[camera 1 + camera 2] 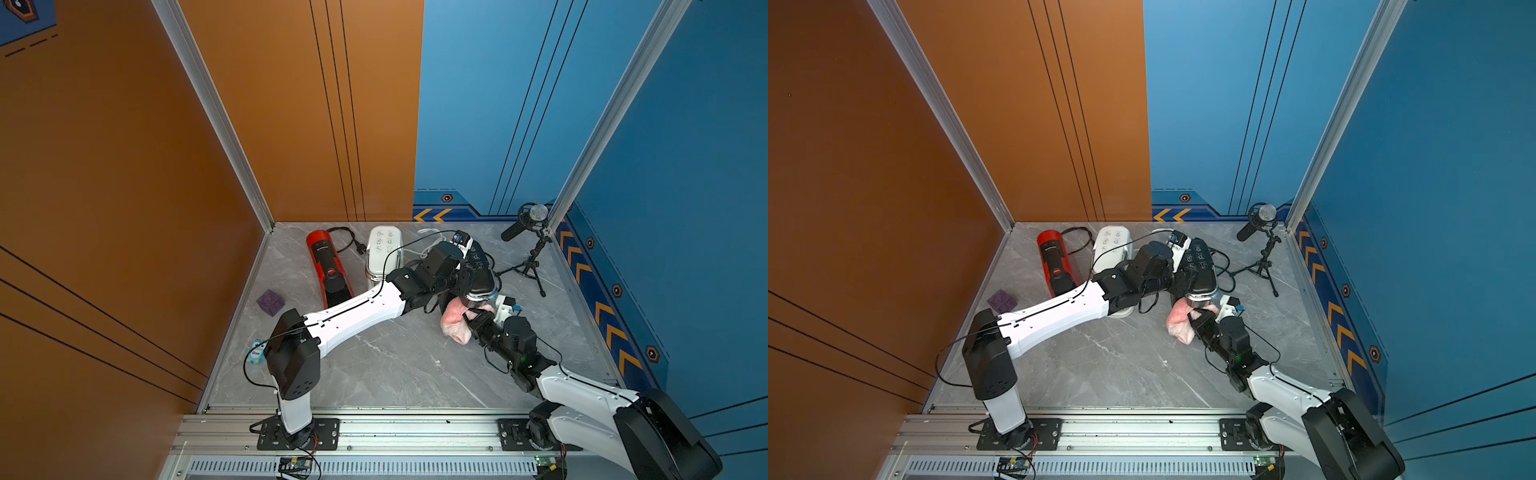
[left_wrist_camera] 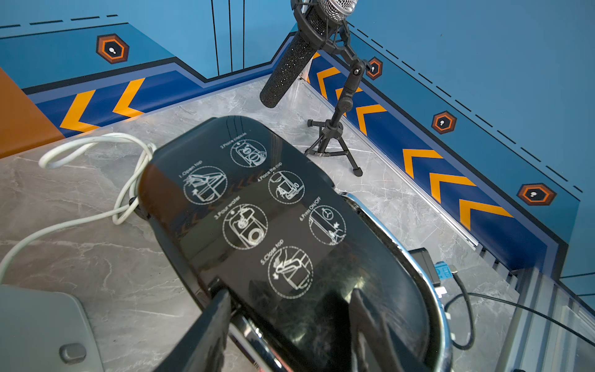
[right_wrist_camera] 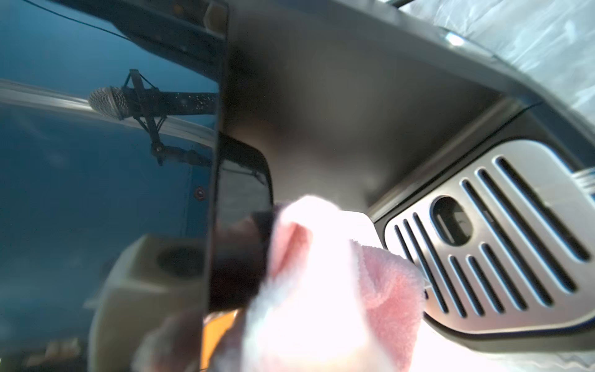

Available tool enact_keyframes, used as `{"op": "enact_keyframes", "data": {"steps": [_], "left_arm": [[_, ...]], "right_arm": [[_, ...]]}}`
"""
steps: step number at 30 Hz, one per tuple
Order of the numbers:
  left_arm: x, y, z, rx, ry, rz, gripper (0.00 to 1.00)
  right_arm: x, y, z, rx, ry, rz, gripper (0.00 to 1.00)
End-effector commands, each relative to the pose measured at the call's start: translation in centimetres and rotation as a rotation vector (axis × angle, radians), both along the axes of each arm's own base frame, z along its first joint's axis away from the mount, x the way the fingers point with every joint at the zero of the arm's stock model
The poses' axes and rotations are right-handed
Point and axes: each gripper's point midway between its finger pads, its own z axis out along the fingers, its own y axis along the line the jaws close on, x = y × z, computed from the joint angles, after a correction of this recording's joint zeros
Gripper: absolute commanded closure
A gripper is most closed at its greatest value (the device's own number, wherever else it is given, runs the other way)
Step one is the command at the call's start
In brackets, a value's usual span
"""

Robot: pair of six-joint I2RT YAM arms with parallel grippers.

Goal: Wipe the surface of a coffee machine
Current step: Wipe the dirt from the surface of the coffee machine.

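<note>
Lying at the front of the black coffee machine [image 1: 482,270] — right of centre in both top views — the pink cloth [image 1: 455,322] is pinched tight in the right gripper [image 1: 475,316]. The left gripper [image 2: 289,304] straddles the machine's lid, jaws half apart; whether they clamp it I cannot tell.

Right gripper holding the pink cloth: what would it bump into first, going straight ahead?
Probably the black coffee machine, by its drip tray. The pink cloth looks very close to it, maybe touching.
</note>
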Motion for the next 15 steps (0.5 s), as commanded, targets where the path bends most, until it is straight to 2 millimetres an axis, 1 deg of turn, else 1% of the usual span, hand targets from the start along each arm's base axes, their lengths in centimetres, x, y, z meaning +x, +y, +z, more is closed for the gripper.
{"op": "enact_keyframes", "data": {"steps": [1, 4, 6, 8, 10, 15], "left_arm": [[-1.8, 3.5, -11.5, 0.28, 0.241, 0.006, 0.41], [-1.7, 3.8, -11.5, 0.282, 0.241, 0.01, 0.42], [-1.7, 4.0, -11.5, 0.282, 0.242, 0.013, 0.42], [-1.8, 4.1, -11.6, 0.284, 0.244, 0.014, 0.41], [-1.7, 4.2, -11.5, 0.283, 0.245, 0.015, 0.41], [-1.7, 4.1, -11.6, 0.278, 0.249, 0.013, 0.41]], "right_arm": [[1.5, -3.1, 3.7, 0.026, -0.138, -0.118, 1.0], [1.4, -5.9, 3.4, 0.017, -0.119, -0.173, 1.0], [1.1, -7.9, 3.3, -0.029, -0.105, -0.225, 1.0], [0.8, -9.0, 3.0, -0.106, -0.085, -0.254, 1.0], [0.6, -9.2, 2.9, -0.145, -0.081, -0.253, 1.0], [1.3, -8.7, 0.4, -0.088, -0.063, -0.261, 1.0]]}}
